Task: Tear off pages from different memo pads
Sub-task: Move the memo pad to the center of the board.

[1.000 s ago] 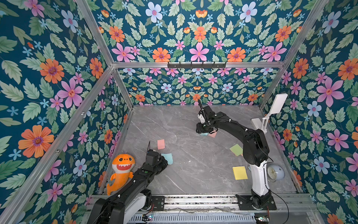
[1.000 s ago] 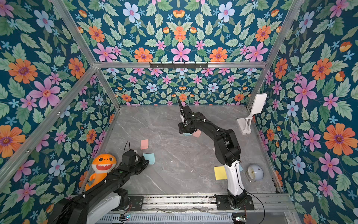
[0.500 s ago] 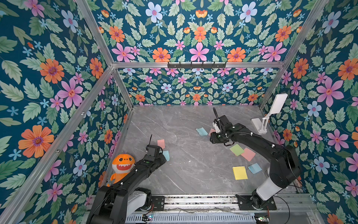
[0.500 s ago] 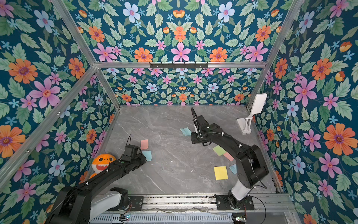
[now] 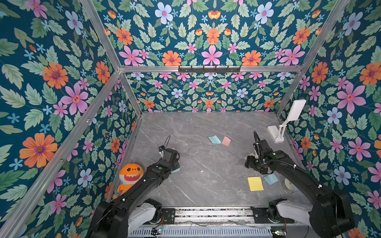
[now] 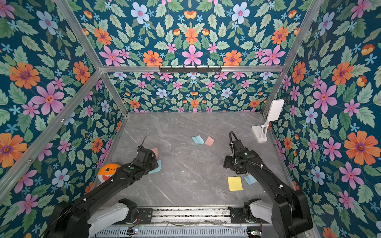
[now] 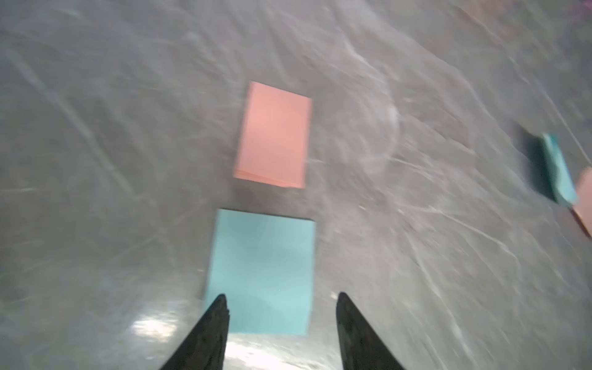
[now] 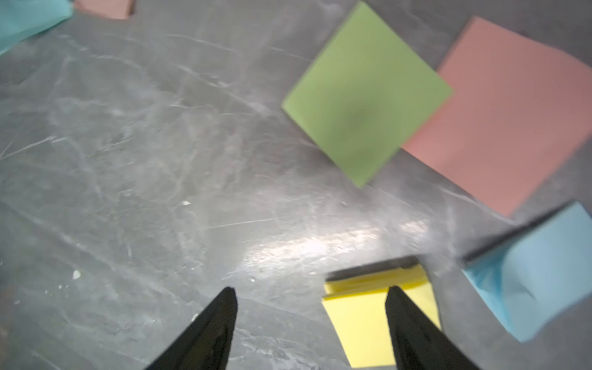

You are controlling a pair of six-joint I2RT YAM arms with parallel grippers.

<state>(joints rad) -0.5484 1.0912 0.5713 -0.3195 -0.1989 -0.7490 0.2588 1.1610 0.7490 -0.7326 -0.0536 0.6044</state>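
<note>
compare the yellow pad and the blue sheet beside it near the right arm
The yellow pad shows a stacked edge of many sheets; the blue sheet looks like a single page. The yellow pad lies flat; the blue sheet is curled, one side lifted. Both are pastel paper squares on the table.

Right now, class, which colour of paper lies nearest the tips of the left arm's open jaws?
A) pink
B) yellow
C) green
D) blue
D: in the left wrist view the blue square lies flat on the table just at the tips of the left arm's jaws, which stand apart and hold nothing, and the pink stack lies beyond it.
</note>
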